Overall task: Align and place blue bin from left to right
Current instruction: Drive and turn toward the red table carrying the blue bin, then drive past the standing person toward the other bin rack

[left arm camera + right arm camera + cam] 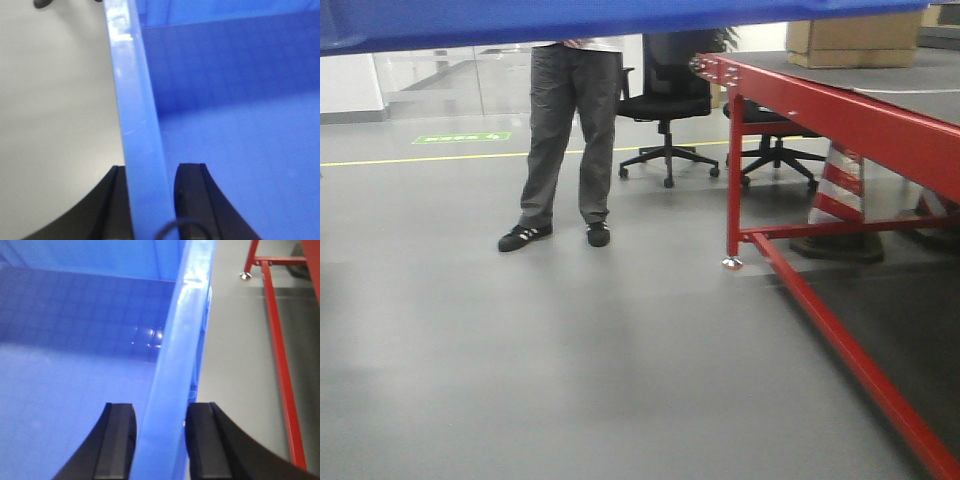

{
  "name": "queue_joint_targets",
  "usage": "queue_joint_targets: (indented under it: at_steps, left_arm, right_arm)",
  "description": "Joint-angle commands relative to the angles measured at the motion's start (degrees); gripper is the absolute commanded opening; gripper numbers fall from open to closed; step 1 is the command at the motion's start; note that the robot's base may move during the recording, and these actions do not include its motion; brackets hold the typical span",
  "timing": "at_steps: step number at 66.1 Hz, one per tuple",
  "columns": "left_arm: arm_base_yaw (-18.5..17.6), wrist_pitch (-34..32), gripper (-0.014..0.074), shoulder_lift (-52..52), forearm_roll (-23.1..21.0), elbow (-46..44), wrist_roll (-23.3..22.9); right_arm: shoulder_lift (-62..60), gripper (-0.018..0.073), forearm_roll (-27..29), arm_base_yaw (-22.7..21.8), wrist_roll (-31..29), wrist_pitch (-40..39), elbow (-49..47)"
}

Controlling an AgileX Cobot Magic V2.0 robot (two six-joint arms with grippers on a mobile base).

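The blue bin shows in the front view only as a bright-blue band across the top edge, held above the floor. In the left wrist view its thick left rim runs up between the black fingers of my left gripper, which is shut on it; the bin's inside lies to the right. In the right wrist view the right rim passes between the fingers of my right gripper, also shut on it, with the bin's inside on the left and grey floor on the right.
A red metal-frame table stands at the right, its leg and lower rail close beside the bin. A person stands ahead. Behind are black office chairs, a striped cone and a cardboard box.
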Motion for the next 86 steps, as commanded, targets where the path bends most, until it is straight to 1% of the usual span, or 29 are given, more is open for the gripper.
queue_joint_targets:
  at_steps: [1, 70, 76, 86]
  left_arm:
    - [-0.6, -3.9, -0.0111, -1.6, -2.3, -1.4, 0.7]
    - [-0.6, -4.0, -0.0111, -1.6, -2.1, -1.4, 0.7]
    - [-0.6, -4.1, -0.0111, -1.6, -0.8, -1.4, 0.7]
    - [-0.6, -5.0, -0.0111, -1.6, -0.6, -1.4, 0.7]
  right_arm:
    - [-0.7, -0.0070, -2.1, -0.5, 1.5, -5.2, -0.7]
    - [-0.7, -0.0070, -2.1, -0.5, 1.5, -5.2, -0.7]
    - [-0.7, -0.0070, -2.1, -0.5, 1.5, -5.2, -0.7]
    - [-0.7, -0.0070, -2.1, -0.5, 1.5, -5.2, -0.7]
